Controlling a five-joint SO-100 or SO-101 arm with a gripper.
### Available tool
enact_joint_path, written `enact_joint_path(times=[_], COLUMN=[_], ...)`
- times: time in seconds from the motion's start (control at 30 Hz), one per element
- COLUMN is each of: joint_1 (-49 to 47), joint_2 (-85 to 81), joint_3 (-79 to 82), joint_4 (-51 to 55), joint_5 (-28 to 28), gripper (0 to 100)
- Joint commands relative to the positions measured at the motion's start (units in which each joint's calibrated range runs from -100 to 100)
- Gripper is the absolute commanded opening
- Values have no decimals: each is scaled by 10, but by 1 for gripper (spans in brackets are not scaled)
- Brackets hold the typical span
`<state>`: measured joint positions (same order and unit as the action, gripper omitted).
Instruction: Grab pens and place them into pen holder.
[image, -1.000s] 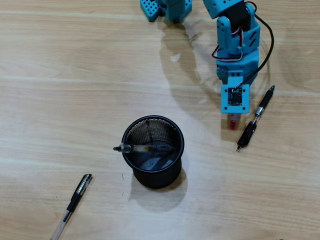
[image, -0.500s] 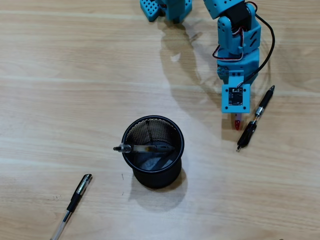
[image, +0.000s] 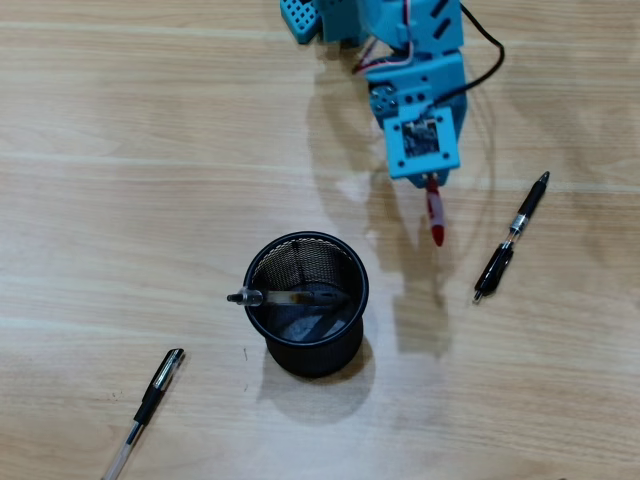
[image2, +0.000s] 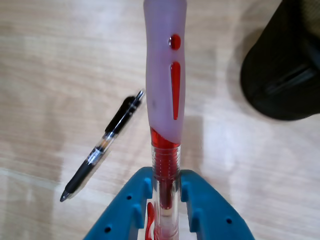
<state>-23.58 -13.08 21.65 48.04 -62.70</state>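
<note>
Red pen: light, stiff, slick plastic; jaws closed tight on its clear lower barrel, lower centre, wrist view.

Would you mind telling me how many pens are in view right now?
4: a red pen in the hand, a black pen on the table, one across the pen holder, one at bottom left.

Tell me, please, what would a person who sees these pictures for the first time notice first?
Most striking is the red pen clamped between the blue gripper fingers, filling the middle of the wrist view. In the overhead view, the black mesh pen holder stands at the centre with one pen lying across its mouth. A black pen lies on the table at right, a capped clear pen at lower left.
</note>
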Motion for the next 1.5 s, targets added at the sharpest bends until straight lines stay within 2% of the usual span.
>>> enact_joint_path(times=[0.0,0.4,0.8,1.37,1.47], joint_1=[56,106,151,197,192], joint_2=[-93,-139,23,198,201], joint_3=[-19,-10,41,-40,-35], joint_4=[-19,-257,-666,-691,-691], joint_5=[44,86,89,85,85], gripper=[2,2,2,3,8])
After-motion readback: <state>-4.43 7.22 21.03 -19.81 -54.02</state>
